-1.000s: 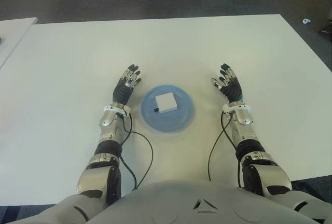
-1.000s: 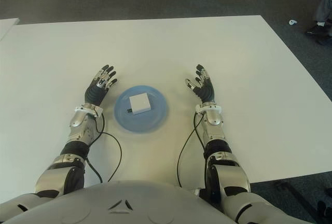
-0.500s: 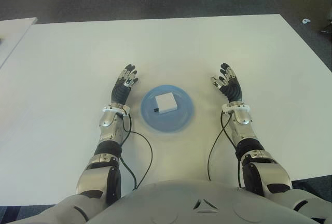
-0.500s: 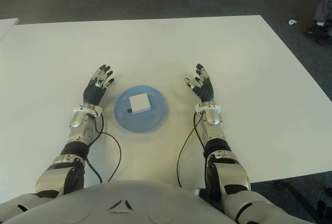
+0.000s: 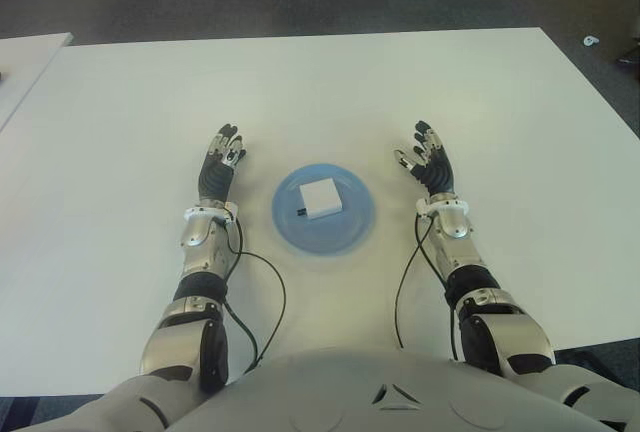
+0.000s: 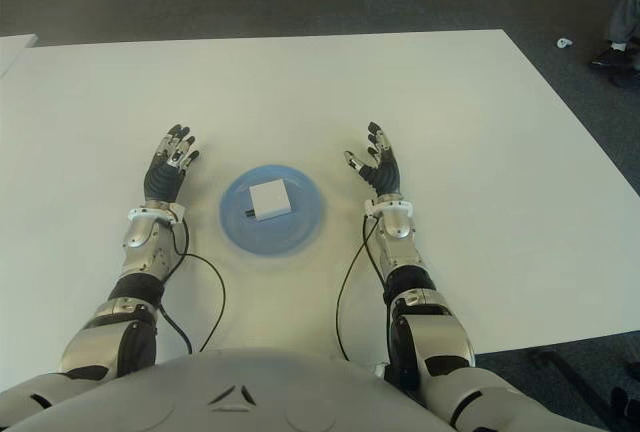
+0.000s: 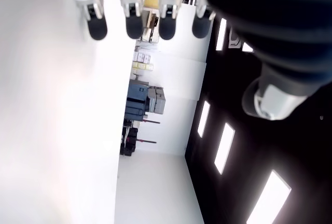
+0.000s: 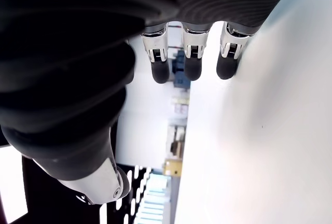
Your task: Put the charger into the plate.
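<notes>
The small white square charger (image 5: 321,195) was seen lying inside the round, shallow light-blue plate (image 5: 350,234), slightly toward the far side of the plate's centre. A short dark part protruded from the charger's edge on the robot's left; whether it was a plug or a cable stub could not be determined. No brand, label or writing could be read on the charger or on the plate.

The plate was placed on the large white rectangular table (image 5: 330,92), directly in front of the robot's torso and between the two hands.

The left hand (image 5: 219,162) was observed to the left of the plate, apart from it, with the fingers extended and slightly spread; nothing was held. This was confirmed in the left wrist view, where the dark fingertips (image 7: 133,27) were seen straight and free above the white table surface.

The right hand (image 5: 426,159) was observed to the right of the plate, also apart from it, with the fingers extended, the thumb spread to the side, and nothing grasped. In the right wrist view the fingertips (image 8: 192,67) were likewise seen uncurled and empty.

Whether either hand touched the table could not be told.

Black cables (image 5: 262,302) were seen running along both forearms and looping over the table near the robot's body. A small pale object (image 5: 591,41) was noted on the dark floor beyond the table's far right corner; it could not be identified.
</notes>
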Tool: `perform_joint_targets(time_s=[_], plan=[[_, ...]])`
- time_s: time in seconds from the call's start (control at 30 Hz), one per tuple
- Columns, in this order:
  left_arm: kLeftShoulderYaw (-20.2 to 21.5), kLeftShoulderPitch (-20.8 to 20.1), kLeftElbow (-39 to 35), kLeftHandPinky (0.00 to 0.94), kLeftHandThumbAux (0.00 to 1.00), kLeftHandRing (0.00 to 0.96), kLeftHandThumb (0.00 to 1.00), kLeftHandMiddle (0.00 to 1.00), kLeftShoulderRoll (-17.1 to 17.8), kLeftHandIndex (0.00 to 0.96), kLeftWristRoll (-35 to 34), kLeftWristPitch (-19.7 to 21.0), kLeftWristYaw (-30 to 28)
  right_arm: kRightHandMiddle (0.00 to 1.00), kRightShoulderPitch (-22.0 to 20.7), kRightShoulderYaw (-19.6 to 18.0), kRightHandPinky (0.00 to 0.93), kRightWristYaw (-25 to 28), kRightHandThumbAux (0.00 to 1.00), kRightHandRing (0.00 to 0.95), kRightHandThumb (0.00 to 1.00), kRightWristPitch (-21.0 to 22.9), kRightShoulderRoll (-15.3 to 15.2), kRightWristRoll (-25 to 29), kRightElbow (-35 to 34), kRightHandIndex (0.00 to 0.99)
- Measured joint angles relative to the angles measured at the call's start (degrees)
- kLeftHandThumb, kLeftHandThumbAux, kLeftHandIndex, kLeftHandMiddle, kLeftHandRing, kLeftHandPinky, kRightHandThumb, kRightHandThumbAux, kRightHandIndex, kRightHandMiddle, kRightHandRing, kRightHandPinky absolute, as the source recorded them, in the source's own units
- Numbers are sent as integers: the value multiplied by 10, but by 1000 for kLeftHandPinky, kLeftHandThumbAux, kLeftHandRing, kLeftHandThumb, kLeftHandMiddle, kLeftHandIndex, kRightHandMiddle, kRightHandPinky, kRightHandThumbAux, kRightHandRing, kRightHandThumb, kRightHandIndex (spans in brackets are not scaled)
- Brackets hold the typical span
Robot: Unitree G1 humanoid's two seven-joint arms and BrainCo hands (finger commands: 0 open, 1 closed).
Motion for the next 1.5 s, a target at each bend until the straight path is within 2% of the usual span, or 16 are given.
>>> perform_joint_targets(time_s=[0.3,0.63,1.5], plan=[[4,-7,20,22,541,0,17,0,10,0,16,-16,27,0,3,5,23,-10,798,0,8,32,10,-2,-23,0],[7,-15,39,22,538,0,15,0,16,0,26,-29,40,0,13,12,7,-12,791,0,42,45,15,-6,-45,0],[10,-28,69,12,531,0,24,0,34,0,25,-26,35,0,23,23,0,-24,716,0,102,86,19,-20,-83,0]])
